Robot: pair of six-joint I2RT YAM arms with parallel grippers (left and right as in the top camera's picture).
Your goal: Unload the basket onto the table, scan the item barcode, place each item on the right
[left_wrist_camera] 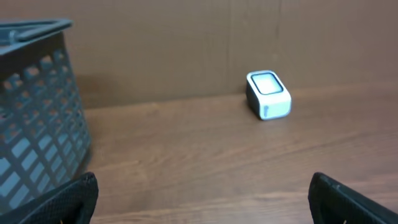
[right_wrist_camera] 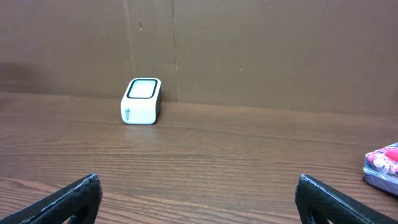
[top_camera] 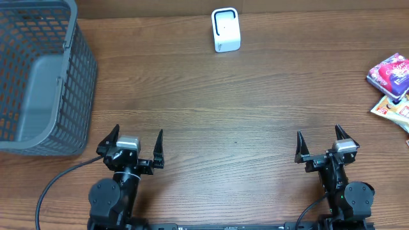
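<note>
The wooden table (top_camera: 223,96) carries everything. The grey mesh basket (top_camera: 80,96) is the biggest thing on it. It stands ahead of the left gripper (top_camera: 137,131) and off to its left, and the left wrist view catches its wall (left_wrist_camera: 37,124) near that side's finger.

The 2 arms sit at the near edge, well apart. The left gripper's jaws are spread wide with nothing between them, and its dark fingers (left_wrist_camera: 62,202) stand at the far corners of the wrist view. The right gripper (top_camera: 318,132) is likewise wide apart and holds nothing, its fingers (right_wrist_camera: 68,202) framing bare wood.

The white scanner (top_camera: 225,30) stands well ahead of both grippers by the back wall. It is ahead-right of the left one (left_wrist_camera: 268,94) and ahead-left of the right one (right_wrist_camera: 142,101), its dark-rimmed window facing up.

The 2 items lie ahead of the right gripper and off to its right, at the table's edge: a pink and purple packet (top_camera: 390,73), seen low at the right wrist view's right border (right_wrist_camera: 382,167), and just nearer the gripper, an orange packet (top_camera: 393,107). No barcode can be made out.
</note>
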